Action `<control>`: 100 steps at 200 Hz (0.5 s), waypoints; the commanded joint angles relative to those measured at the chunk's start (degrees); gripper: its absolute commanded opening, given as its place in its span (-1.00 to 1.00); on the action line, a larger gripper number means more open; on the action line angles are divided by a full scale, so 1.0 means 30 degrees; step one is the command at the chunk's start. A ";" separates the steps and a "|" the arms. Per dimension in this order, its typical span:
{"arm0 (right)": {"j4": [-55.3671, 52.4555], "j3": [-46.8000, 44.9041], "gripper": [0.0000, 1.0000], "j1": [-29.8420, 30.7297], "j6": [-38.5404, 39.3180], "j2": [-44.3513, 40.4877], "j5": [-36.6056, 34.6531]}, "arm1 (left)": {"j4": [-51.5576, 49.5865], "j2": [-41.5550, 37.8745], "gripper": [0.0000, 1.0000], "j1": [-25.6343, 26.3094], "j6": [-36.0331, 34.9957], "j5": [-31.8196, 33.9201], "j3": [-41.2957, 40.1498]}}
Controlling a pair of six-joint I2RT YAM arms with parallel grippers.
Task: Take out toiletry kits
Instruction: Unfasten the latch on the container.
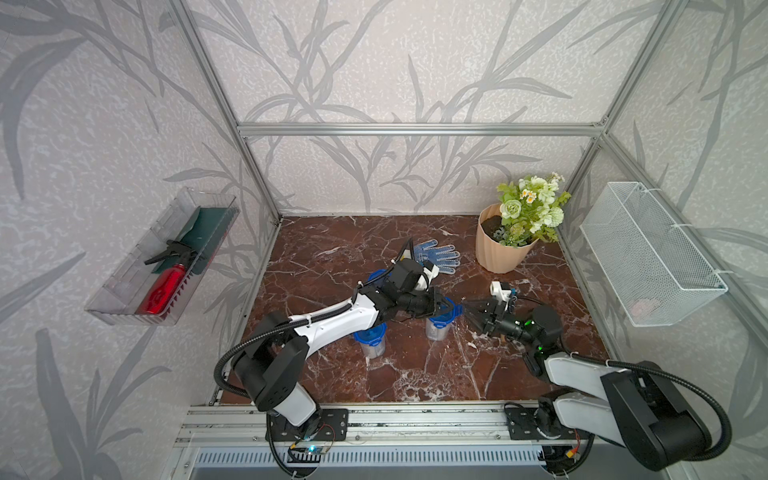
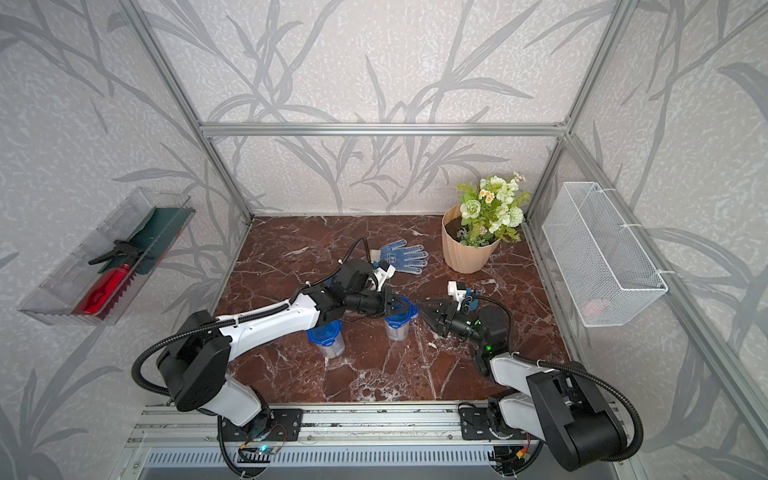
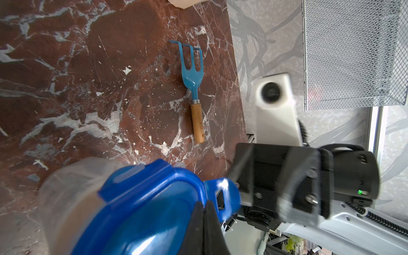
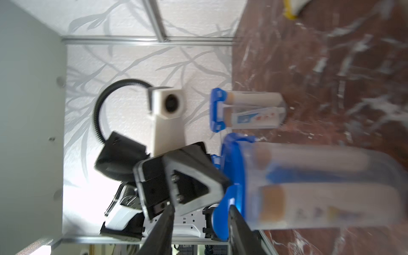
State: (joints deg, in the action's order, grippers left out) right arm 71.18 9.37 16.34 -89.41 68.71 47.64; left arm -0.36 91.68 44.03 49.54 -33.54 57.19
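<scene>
Red-brown veined marble tabletop [image 1: 324, 257] floors a framed booth with grey leaf-patterned walls. From its base at 7 o'clock the left arm [image 1: 332, 322] stretches low and nearly level toward the middle, wrist rolled on its side. The left gripper [image 3: 204, 207] lies on the blue lid [image 3: 143, 209] of the central cup [image 1: 437, 330]. Its black fingers are pressed together at the lid's rim beside a latch tab, and whether they pinch anything cannot be told.

The right arm [image 1: 582, 370] rises from 5 o'clock, folds at the elbow and points toward 9 o'clock. The right gripper [image 1: 468, 311] meets the same lid from the opposite side, jaws apart and straddling the lid's edge, with a gap showing at one finger.

The central cup is clear plastic and stands upright at the table's middle. Through its blurred wall show a white bottle [image 4: 320, 207] with a gold cap and a blue toothbrush [image 4: 309, 175]. A second lidded cup [image 1: 371, 343] stands apart at 9 o'clock of it. A third cup [image 1: 376, 276] at 10 o'clock is mostly hidden behind the left arm.

In the right wrist view a farther cup [image 4: 254, 106] holds a white toothpaste tube [image 4: 254, 117] with blue print, beside gold-capped bottles. A blue-dotted glove [image 1: 438, 255] lies at 12 o'clock and a flowerpot [image 1: 498, 249] stands at 2 o'clock.
</scene>
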 commanded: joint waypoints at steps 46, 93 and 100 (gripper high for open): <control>0.1562 0.1164 -0.26 0.0120 0.1460 -0.0725 0.1111 | -0.7146 0.2305 -1.00 -0.0321 -0.0251 0.2391 -0.1933; -1.4059 0.3467 -0.77 0.0281 0.9534 -0.5742 0.1026 | -0.8479 0.1400 -1.00 -0.0427 -0.0910 0.2974 0.0061; -1.7611 0.4271 -0.81 0.0387 1.1521 -0.6883 0.0295 | -0.8620 0.1191 -1.00 -0.0502 -0.0983 0.3159 0.0345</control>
State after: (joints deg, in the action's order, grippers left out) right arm 51.40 15.38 16.71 -74.76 57.04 50.43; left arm -4.75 91.94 43.62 48.77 -33.32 60.73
